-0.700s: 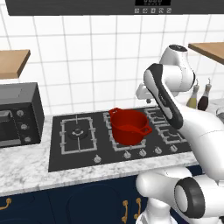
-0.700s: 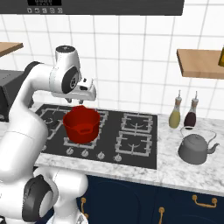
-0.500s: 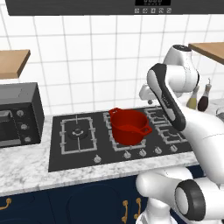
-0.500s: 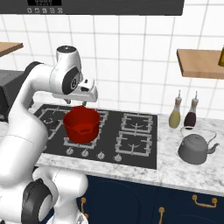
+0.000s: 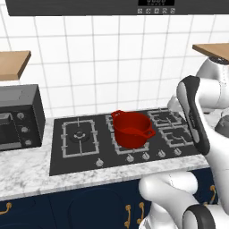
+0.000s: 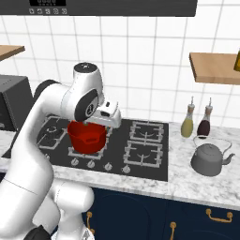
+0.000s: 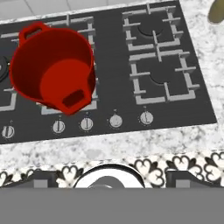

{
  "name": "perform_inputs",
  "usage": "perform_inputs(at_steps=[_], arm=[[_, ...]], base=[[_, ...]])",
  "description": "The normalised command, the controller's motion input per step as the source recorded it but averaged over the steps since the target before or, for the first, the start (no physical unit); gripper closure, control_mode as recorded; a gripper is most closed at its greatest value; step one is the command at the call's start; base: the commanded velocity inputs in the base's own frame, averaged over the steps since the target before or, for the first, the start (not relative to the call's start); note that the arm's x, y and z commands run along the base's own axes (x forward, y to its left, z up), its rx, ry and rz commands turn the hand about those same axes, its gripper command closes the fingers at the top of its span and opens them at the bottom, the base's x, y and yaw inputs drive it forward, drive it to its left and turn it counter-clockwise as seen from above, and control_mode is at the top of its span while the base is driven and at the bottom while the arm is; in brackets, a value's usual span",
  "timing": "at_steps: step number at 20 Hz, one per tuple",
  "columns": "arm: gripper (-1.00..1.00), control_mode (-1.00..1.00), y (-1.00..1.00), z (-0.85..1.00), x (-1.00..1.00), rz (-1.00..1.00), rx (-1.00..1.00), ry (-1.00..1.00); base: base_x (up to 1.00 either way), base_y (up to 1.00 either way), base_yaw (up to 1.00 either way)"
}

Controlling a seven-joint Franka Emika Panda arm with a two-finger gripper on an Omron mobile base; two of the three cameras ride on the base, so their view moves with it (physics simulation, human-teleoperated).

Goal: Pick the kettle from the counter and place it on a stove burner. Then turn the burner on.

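**Kettle waits on the counter, gripper high over the hob**

The kettle [image 6: 210, 159] sits on the counter [image 6: 187, 183] to the right of the cooktop [image 6: 150, 166], upright, spout to the right, its thin handle arched over the lid; two bottles [image 6: 187, 123] stand just behind it by the wall; nothing touches it. It looks like stiff metal, smooth and rounded, so the squat body would likely slip between two narrow fingers; the handle is the sounder place to take hold, gripped across its top from above; if empty it should be light, though it may swing under the grip, and whether it holds water cannot be told.

The gripper [image 6: 108, 115] hangs well apart from the kettle, above the front edge of the cooktop, in front of the red pot [image 6: 86, 137] and to its right; its jaws stand wide apart and hold nothing; in the hand view it looks down on the pot [image 7: 52, 72], the knobs [image 7: 116, 120] along the front edge and the paired burners [image 7: 159, 52] on the right.

The pot stands on the middle grate; the large burner [image 5: 79, 136] at the left, with its single ring and wide square grate, is free and seems the place for the kettle; the pickup is not yet begun, so the reach must first go right, across the paired burners, then carry the kettle past the pot without knocking it.

At far left a dark microwave [image 5: 18, 117] sits on the counter; wooden shelves [image 6: 213, 68] hang on the tiled wall.
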Motion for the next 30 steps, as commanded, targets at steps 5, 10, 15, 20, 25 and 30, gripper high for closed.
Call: perform_inputs(at_steps=[5,10,15,20,25,30], arm=[[-1.0,-1.0,-0.75,-0.27,-0.29,-0.34,0.0,0.0],[-1.0,-1.0,-0.75,-0.1,-0.01,-0.28,-0.02,0.04],[-1.0,-1.0,-0.78,0.0,0.0,-0.23,-0.01,0.05],[-1.0,-1.0,-0.79,-0.02,0.03,-0.16,0.0,0.05],[-1.0,-1.0,-0.75,-0.15,0.13,-0.21,-0.01,0.0],[-1.0,-1.0,-0.38,-0.2,0.4,-0.29,-0.01,0.0]], base=[[0.0,0.0,0.0],[0.0,0.0,0.0],[0.0,0.0,0.0],[0.0,0.0,0.0],[0.0,0.0,0.0],[0.0,0.0,0.0]])
